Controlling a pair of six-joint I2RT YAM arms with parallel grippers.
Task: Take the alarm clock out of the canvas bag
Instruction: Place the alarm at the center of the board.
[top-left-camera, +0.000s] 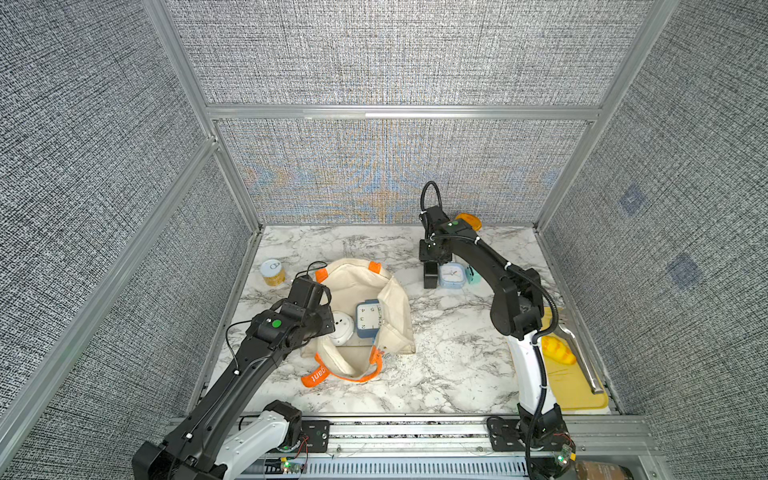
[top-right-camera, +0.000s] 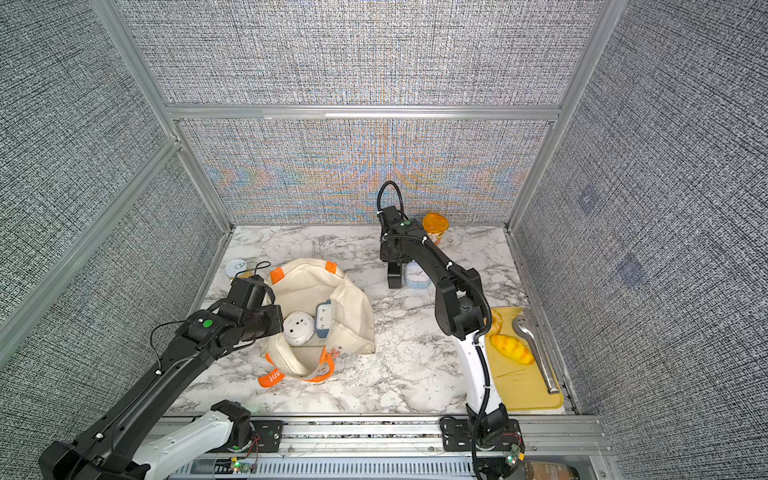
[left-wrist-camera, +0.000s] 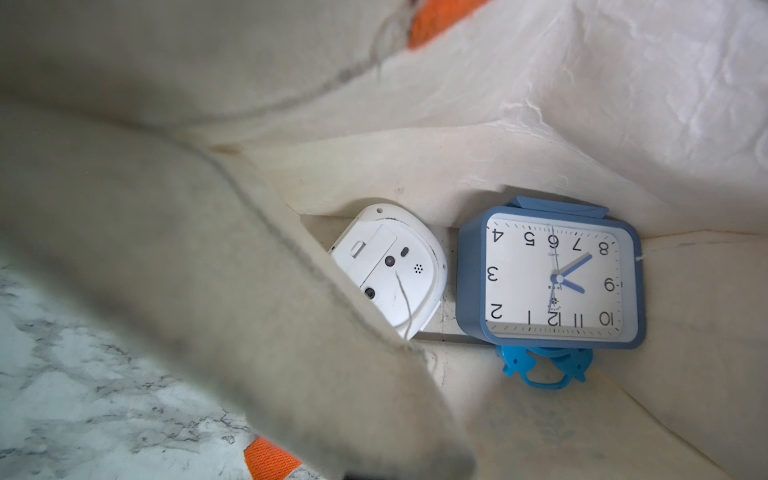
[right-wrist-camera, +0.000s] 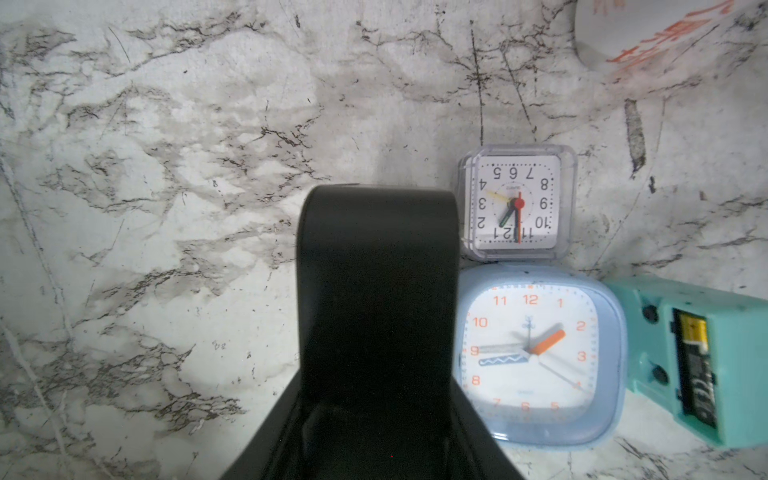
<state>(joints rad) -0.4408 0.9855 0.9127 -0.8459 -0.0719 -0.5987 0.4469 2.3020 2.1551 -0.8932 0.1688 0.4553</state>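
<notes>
Marble tabletop (top-left-camera: 449, 365) is occupied by the canvas bag (top-left-camera: 365, 286), its rim pinched by the closed left gripper (top-left-camera: 326, 326). Just past those fingers, inside the bag, a blue alarm clock (left-wrist-camera: 552, 276) and a white alarm clock (left-wrist-camera: 390, 270) are laid. One finger (right-wrist-camera: 376, 291) of the right gripper (top-left-camera: 432, 277) is seen just beside a pale blue clock (right-wrist-camera: 540, 357); its spread cannot be told.
</notes>
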